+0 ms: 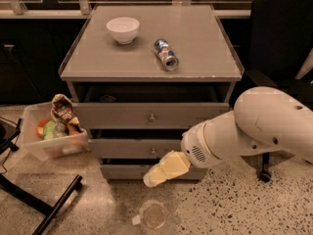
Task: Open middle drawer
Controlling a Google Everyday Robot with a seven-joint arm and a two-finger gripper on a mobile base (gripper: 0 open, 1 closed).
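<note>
Your tool (152,177) hangs just below the middle drawer (122,148), near its knob (153,151), and you cannot tell whether the tool is apart or together. From that low spot it may well hook the bottom drawer (117,171) under the middle drawer instead, or slide off the small round knob. A crooked pull could also jam the middle drawer or nudge the bin (49,146) just left of it.

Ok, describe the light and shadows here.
Camera view: the tabletop is brightly lit, seemingly from above, with a glint on the can; dark shadow fills the gap above the middle drawer; the background is dark; the gripper, low before the bottom drawer, is well lit.
</note>
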